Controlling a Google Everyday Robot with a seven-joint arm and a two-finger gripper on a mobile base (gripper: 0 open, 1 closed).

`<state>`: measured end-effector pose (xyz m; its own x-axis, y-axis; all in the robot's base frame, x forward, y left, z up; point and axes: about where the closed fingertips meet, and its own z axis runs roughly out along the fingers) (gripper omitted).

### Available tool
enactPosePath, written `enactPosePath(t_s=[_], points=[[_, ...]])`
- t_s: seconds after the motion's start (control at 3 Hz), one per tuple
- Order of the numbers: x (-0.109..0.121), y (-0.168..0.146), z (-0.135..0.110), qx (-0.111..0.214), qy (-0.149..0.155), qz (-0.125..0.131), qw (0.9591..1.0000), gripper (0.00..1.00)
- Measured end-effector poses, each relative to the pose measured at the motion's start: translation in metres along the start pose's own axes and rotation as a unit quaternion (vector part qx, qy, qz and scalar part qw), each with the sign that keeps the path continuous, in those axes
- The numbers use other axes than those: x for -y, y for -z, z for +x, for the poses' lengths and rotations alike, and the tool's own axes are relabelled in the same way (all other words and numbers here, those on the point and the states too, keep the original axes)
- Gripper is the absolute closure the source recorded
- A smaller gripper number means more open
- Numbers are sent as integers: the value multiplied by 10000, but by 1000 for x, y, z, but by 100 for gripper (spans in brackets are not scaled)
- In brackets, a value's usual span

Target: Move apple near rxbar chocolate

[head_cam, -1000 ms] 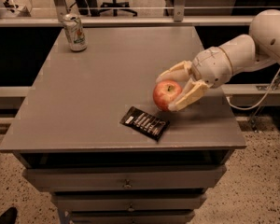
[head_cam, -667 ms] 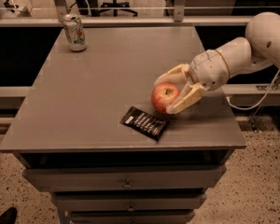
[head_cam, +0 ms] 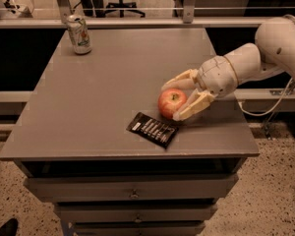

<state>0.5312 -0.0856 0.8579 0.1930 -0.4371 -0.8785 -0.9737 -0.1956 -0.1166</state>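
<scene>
Snack bar (head_cam: 152,129) and apple (head_cam: 171,103) close together on the surface (head_cam: 113,82).
Can (head_cam: 79,34) stands upright at the back left corner; the dark bar lies near the front edge, the apple just right of it, being released by the pincer (head_cam: 171,102) reaching from the right.

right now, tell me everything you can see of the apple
Round red apple with yellowish patches and a stem dimple facing up, skin looking smooth and whole. It sits low at the grey table's front right, seemingly resting on it, between the hand's two fingers, which are opening around it. The dark rxbar chocolate lies just front-left, not touching.
</scene>
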Motion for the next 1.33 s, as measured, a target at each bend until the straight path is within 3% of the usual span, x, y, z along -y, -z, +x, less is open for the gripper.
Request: enactPosePath(t_s=[0.33, 0.67, 1.0, 1.33], points=[[2, 0, 5, -26, -35, 6, 10000, 0], [5, 7, 6, -85, -51, 56, 9999, 0], [17, 46, 13, -321, -95, 482, 9983, 0], [37, 120, 20, -721, -301, 1413, 9869, 0]])
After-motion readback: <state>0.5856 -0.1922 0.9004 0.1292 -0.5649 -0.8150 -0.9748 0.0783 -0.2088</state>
